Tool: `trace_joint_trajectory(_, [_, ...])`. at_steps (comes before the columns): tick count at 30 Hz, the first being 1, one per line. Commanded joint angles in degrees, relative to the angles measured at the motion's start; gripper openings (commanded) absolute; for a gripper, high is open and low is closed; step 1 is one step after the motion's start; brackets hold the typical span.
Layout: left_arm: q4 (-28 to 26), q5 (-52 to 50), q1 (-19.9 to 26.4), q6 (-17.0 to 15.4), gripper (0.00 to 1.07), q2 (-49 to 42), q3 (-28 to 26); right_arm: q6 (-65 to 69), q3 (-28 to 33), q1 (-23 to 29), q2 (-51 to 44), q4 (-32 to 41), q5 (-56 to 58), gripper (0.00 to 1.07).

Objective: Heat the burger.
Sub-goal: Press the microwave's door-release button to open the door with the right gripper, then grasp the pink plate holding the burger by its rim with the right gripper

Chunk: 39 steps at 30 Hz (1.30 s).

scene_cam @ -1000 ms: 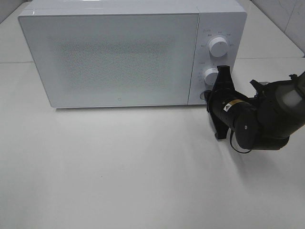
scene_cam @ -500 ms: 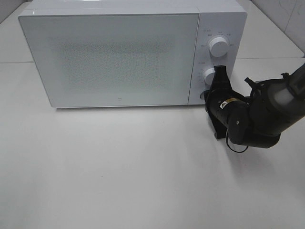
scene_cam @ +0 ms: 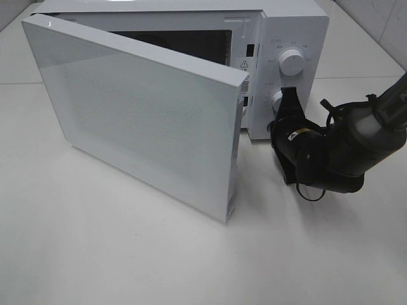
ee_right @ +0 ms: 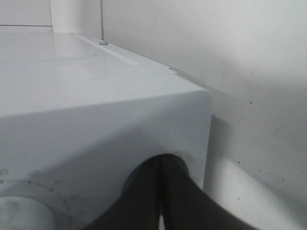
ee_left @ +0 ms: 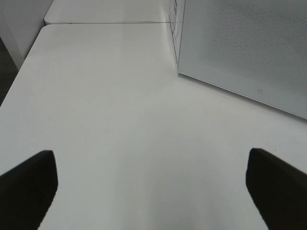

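The burger is out of view in every frame. The white microwave [scene_cam: 289,25] stands at the back of the table, and its door [scene_cam: 140,114] hangs swung out toward the front. The dark cavity behind it shows only as a strip. My right gripper [scene_cam: 275,127] is shut, its tips against the bottom of the control panel, below the lower knob [scene_cam: 276,98]. In the right wrist view the shut fingers [ee_right: 160,191] touch the microwave's [ee_right: 96,96] front corner. My left gripper [ee_left: 153,191] stands open over bare table left of the door [ee_left: 249,48], holding nothing.
The white table [scene_cam: 127,254] runs in front of and left of the microwave. The opened door reaches far out over the middle of it. The upper knob [scene_cam: 292,61] sits above my right gripper. A tiled wall [scene_cam: 381,19] is at the back right.
The microwave door was flat shut and has sprung open toward the front. My right gripper has shifted slightly left, closer against the panel.
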Motion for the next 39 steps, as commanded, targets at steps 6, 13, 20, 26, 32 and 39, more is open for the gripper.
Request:
trace_joint_trajectory(6, [-0.11,-0.34,0.11,-0.29,1.00,-0.17,0.23,-0.17,-5.33,-2.98,-0.57,-1.26,-19.60,0.00])
trace_joint_trajectory(13, [-0.11,-0.34,0.11,-0.29,1.00,-0.17,0.23,0.11,-3.04,-2.12,-1.43,-1.15,-14.21,0.00])
trace_joint_trajectory(20, [-0.11,-0.34,0.11,-0.29,1.00,-0.17,0.23,0.40,-0.23,0.23,-2.46,-2.29,-9.11,0.00])
trace_joint_trajectory(26, [-0.11,-0.34,0.11,-0.29,1.00,-0.17,0.23,2.92,1.38,1.20,-3.09,-6.36,-4.58,0.00])
trace_joint_trajectory(32, [-0.11,-0.34,0.11,-0.29,1.00,-0.17,0.23,3.32,4.64,1.89,-4.18,-7.51,-2.75,0.00])
trace_joint_trajectory(39, [-0.11,-0.34,0.11,-0.29,1.00,-0.17,0.23,1.95,8.54,1.89,-9.22,-8.42,-0.80,0.00])
